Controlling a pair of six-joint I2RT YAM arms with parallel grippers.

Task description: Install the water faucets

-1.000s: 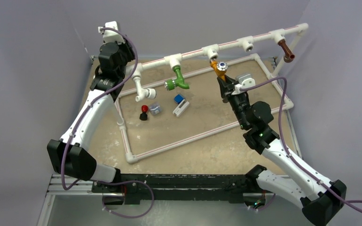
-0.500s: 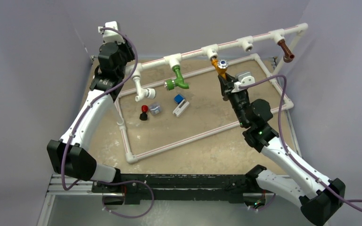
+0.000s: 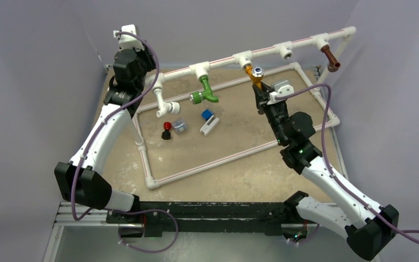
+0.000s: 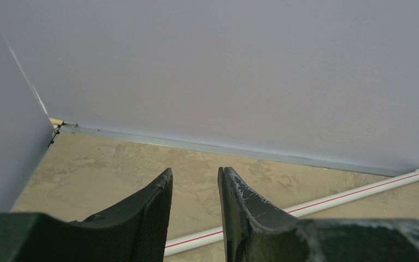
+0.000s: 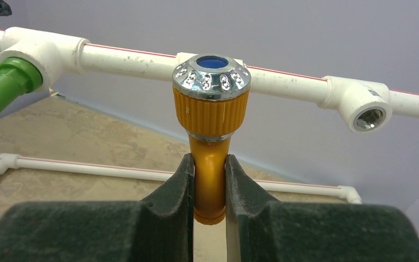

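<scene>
The orange faucet (image 3: 252,77) with its silver round cap (image 5: 211,76) hangs slanted under a white tee (image 3: 244,59) of the raised pipe rail (image 3: 267,51). My right gripper (image 5: 207,159) is shut on its orange stem (image 5: 210,180), below the cap; from above, this gripper (image 3: 260,91) sits just in front of the rail. The green faucet (image 3: 207,90) hangs from the tee to the left (image 5: 0,87). The brown faucet (image 3: 331,59) hangs at the rail's far right. My left gripper (image 4: 195,172) points at the back-left corner, slightly open, with nothing between its fingers.
An unfilled tee socket (image 5: 366,107) sits right of the orange faucet (image 3: 287,53). On the table lie a red-and-black knob (image 3: 166,130), a small grey piece (image 3: 179,126), and a blue-and-white piece (image 3: 209,121); a white elbow (image 3: 166,106) hangs from the rail. A white pipe frame (image 3: 218,160) borders the table.
My right gripper has carried the orange faucet a little up and back toward the rail. The left arm has not moved.
</scene>
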